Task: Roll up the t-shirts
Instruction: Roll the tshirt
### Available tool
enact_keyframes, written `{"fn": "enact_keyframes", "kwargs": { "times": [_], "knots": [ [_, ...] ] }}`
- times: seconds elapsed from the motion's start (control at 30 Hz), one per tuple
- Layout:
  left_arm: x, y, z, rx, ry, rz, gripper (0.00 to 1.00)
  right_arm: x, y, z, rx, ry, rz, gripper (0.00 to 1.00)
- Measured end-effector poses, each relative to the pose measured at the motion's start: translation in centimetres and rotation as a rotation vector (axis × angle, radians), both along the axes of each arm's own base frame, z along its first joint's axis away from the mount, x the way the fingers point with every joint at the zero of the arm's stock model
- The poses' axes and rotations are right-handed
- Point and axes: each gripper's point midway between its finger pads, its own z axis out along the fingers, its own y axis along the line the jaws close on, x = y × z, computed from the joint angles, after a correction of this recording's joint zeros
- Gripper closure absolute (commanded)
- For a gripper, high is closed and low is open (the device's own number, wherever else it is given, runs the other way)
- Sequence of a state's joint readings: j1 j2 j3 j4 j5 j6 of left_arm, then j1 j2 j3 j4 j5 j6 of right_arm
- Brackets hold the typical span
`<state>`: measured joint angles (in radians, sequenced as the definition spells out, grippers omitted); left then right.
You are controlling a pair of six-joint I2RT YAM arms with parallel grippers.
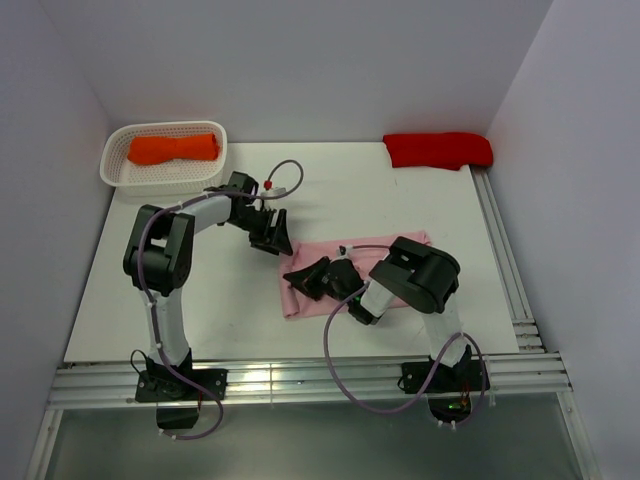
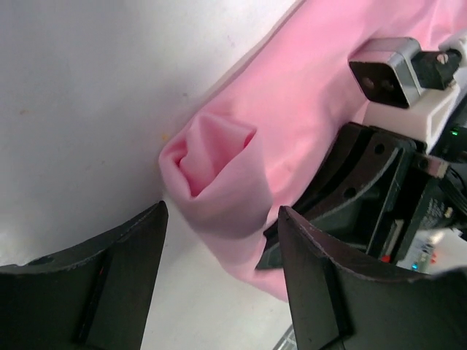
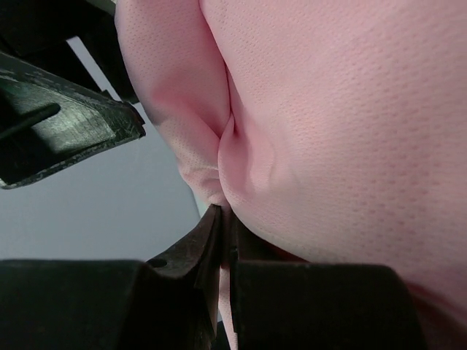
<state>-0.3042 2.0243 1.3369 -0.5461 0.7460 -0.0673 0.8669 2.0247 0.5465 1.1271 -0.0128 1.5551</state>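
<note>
Left arm [image 1: 165,262] and right arm [image 1: 420,285]: black joint housings, white link sections, each on a black base at the bottom of the top view. A thin lilac cable [image 1: 287,163] follows the left arm, with a small red connector [image 1: 268,185] at upper centre. A matching cable [image 1: 327,345] hangs from the right arm; green light [image 1: 462,405] at its wrist. Left gripper [image 1: 277,243] fingers [image 2: 109,284]: matt black, curved, grainy, slotted. Right gripper [image 1: 300,280] fingers [image 3: 182,292]: same black, scuffed edges. Right wrist camera [image 2: 387,69], upper right of the left wrist view: grey block, two lenses, white mount, one screw [image 2: 443,58]; green, red and blue lights below it.
</note>
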Motion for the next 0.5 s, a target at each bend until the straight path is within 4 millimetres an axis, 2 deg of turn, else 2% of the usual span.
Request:
{"fn": "enact_keyframes", "kwargs": {
  "times": [0.27, 0.47, 0.5],
  "knots": [
    [1.0, -1.2, -0.4, 0.139, -0.1, -0.02, 0.34, 0.3, 0.5, 0.0, -0.047, 0.011, 0.015, 1.0],
    [2.3, -1.0, -1.0, 0.319, -0.209, -0.009, 0.41, 0.4, 0.6, -0.1, -0.07, 0.022, 0.018, 1.0],
    [2.5, -0.9, -1.1, 0.353, -0.233, -0.008, 0.46, 0.4, 0.6, 0.0, -0.073, 0.023, 0.018, 1.0]
  ]
}}
